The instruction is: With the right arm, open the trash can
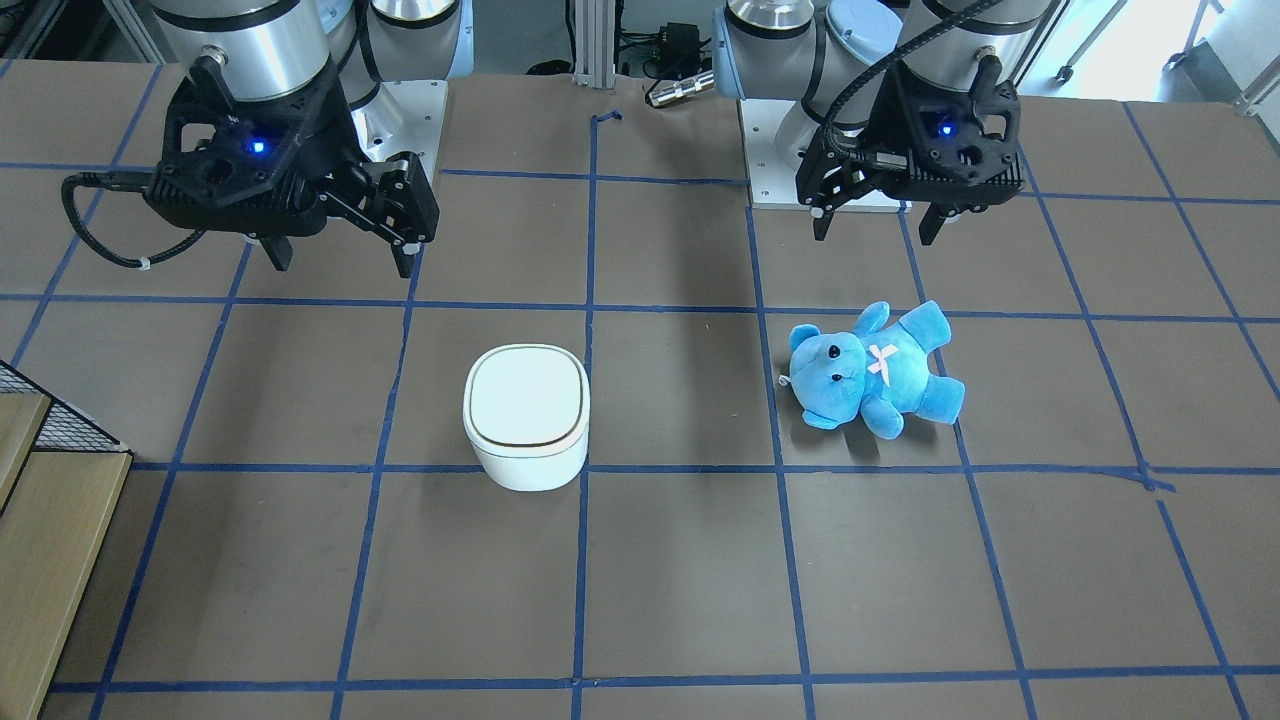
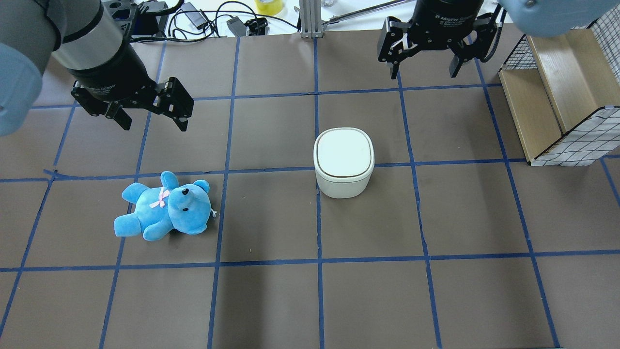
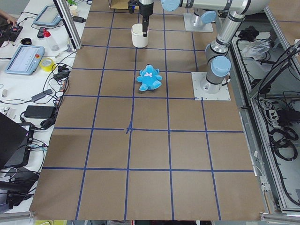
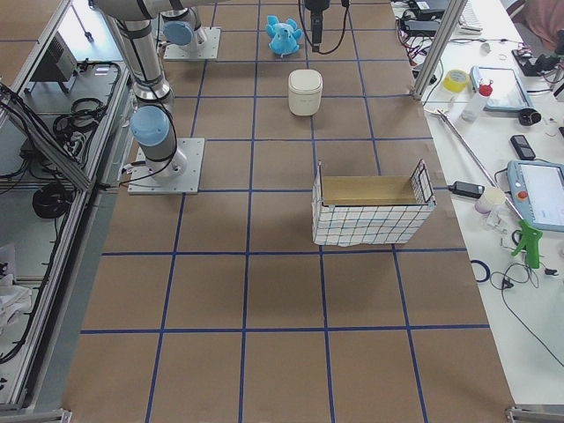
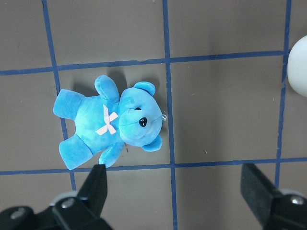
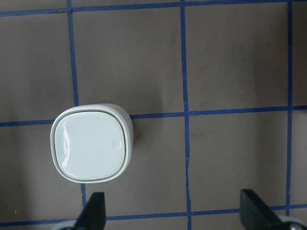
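Observation:
The white trash can (image 1: 527, 415) stands near the table's middle with its flat lid shut; it also shows in the overhead view (image 2: 344, 155) and the right wrist view (image 6: 90, 148). My right gripper (image 1: 342, 265) is open and empty. It hangs above the table, off to the side of the can and apart from it (image 2: 424, 75). Its fingers frame the bottom of the right wrist view (image 6: 175, 211). My left gripper (image 1: 874, 237) is open and empty, above the table beside the blue plush bear (image 1: 870, 370), which shows in the left wrist view (image 5: 110, 120).
A wire-mesh basket with wooden boards (image 2: 557, 97) stands at the table's edge on my right side, beyond the right gripper. Blue tape lines grid the brown table. Cables and tools lie past the far edge.

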### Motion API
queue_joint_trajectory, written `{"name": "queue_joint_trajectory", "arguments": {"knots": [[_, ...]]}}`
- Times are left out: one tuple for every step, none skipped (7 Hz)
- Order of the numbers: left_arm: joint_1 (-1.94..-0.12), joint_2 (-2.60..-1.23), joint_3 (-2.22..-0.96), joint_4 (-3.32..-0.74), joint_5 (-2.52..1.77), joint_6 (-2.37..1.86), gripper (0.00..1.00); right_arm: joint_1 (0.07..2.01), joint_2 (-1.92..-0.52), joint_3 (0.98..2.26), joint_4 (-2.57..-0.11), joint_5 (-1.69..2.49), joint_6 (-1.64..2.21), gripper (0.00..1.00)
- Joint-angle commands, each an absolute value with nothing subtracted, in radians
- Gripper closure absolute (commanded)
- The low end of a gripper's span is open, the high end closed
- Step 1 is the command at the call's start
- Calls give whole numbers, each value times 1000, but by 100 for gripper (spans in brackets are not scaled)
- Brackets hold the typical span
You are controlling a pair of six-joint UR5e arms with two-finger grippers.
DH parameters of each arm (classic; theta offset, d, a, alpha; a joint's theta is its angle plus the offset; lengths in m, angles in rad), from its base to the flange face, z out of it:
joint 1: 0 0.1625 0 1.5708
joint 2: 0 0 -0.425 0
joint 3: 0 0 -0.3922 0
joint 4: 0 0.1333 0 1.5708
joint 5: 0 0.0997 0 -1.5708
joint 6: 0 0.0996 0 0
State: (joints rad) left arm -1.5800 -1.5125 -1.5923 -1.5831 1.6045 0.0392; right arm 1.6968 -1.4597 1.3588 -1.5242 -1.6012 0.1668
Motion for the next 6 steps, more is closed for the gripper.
{"name": "queue_joint_trajectory", "arguments": {"knots": [[-1580, -1513, -1592, -1583, 1605, 38, 0, 1695, -1460, 1361, -1525, -1600, 166, 0], [-1580, -1513, -1592, -1583, 1605, 40, 0, 1690, -1460, 1361, -1528, -1597, 166, 1], [-1580, -1513, -1592, -1583, 1605, 40, 0, 1697, -1460, 1361, -1532, -1594, 169, 20], [-1580, -1513, -1592, -1583, 1605, 40, 0, 1698, -1460, 1361, -1532, -1592, 173, 60], [-1580, -1513, -1592, -1583, 1605, 40, 0, 1710, -1453, 1362, -1531, -1583, 184, 82], [-1580, -1513, -1592, -1583, 1605, 40, 0, 1738, -1434, 1368, -1535, -1560, 236, 94]]}}
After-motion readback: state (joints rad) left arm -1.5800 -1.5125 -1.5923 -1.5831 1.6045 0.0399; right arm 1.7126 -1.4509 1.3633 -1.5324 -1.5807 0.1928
